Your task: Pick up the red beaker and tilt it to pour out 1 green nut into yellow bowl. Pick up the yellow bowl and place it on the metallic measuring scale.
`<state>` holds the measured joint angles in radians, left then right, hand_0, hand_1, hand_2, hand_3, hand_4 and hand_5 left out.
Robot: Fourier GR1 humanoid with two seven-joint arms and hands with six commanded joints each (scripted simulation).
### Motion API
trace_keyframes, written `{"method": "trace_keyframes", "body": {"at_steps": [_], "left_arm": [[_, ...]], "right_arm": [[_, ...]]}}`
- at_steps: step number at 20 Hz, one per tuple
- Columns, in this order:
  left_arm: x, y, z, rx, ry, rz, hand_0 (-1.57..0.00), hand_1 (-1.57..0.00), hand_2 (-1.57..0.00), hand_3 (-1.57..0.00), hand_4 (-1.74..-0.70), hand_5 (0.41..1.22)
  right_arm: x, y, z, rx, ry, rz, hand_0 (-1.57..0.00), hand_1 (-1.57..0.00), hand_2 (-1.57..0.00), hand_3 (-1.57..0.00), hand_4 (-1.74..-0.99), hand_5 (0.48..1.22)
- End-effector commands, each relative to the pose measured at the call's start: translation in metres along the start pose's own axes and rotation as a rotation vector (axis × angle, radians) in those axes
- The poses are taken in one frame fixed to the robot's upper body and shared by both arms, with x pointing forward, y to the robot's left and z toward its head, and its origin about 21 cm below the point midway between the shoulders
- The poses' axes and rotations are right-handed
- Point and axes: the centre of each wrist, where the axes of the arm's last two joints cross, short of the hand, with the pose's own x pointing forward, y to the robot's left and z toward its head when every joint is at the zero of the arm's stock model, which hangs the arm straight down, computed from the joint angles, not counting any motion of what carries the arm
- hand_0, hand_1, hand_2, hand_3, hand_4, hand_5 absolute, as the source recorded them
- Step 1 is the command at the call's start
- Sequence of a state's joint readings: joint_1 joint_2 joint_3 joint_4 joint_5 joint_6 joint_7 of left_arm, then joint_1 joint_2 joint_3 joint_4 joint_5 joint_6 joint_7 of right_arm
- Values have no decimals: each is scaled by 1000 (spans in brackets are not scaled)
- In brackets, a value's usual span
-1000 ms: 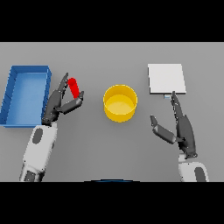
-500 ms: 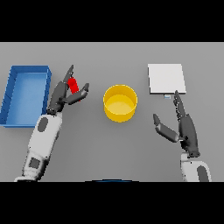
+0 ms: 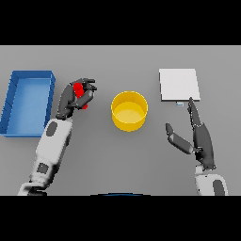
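Red beaker (image 3: pixel 80 92) sits in the left robot hand (image 3: pixel 75 97), whose fingers are curled round it so that only patches of red show between them; it is held left of the yellow bowl (image 3: pixel 129 110), with a strip of bare grey worktop (image 3: pixel 117 160) between the two. The bowl stands near the middle of the worktop, apart from everything else, with open surface on all sides of its rim. To the left, the blue bin (image 3: pixel 28 101) lies with its right wall near the left forearm. The metallic measuring scale (image 3: pixel 179 84) lies flat to the upper right of the bowl, well apart from it. The right robot hand (image 3: pixel 200 139) is released, fingers straight, one fingertip near the scale's front edge, thumb spread toward the bowl.
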<state>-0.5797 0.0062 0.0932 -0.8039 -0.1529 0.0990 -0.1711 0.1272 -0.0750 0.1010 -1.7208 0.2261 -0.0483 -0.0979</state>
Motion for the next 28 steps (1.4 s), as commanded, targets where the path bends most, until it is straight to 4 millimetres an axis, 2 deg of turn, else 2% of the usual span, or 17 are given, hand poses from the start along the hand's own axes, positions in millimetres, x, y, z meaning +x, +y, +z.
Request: {"method": "trace_keyframes", "body": {"at_steps": [1,2,4,6,7,10,15,20,25,28], "left_arm": [[2,5,-2,3,-2,-22,-989,-1013,-1034,-926,-1575,1042],[1,5,-3,-8,3,-31,-1106,-1125,-1142,-974,-1603,1078],[1,-1,0,-35,-12,-53,-1273,-1285,-1296,-1189,-1544,1129],[3,-8,-1,-39,5,-39,-1380,-1388,-1395,-1326,-1505,1162],[5,-4,0,-26,5,-37,-1419,-1425,-1430,-1375,-1552,1159],[8,-5,1,8,-64,17,-1493,-1496,-1499,-1471,-1644,1132],[34,-1,0,36,-144,8,-1545,-1546,-1547,-1538,-1709,1114],[74,1,-6,-79,-156,-260,-1563,-1563,-1563,-1560,-1731,1124],[84,-5,-1,-143,-143,-429,-1564,-1565,-1565,-1562,-1733,1111],[92,-10,-1,-152,-128,-562,-1567,-1567,-1567,-1565,-1736,1117]], "right_arm": [[0,0,-1,-3,9,3,1,1,1,1,-1254,645],[-1,3,0,-5,13,0,1,1,1,1,-1252,644],[-3,2,-1,-4,24,-2,1,1,1,1,-1254,644],[-3,3,-1,-4,25,-1,1,1,1,1,-1257,645],[0,3,-4,-7,24,-8,1,1,1,1,-1258,644],[-1,2,4,-6,2,-10,1,1,1,1,-1262,646],[1,7,2,-1,1,16,1,1,1,1,-1263,652],[1,4,-2,1,-6,32,1,1,1,1,-1253,666],[0,6,6,-2,11,37,1,1,1,1,-1256,678],[3,3,0,-2,10,37,1,1,1,1,-1255,681]]}}
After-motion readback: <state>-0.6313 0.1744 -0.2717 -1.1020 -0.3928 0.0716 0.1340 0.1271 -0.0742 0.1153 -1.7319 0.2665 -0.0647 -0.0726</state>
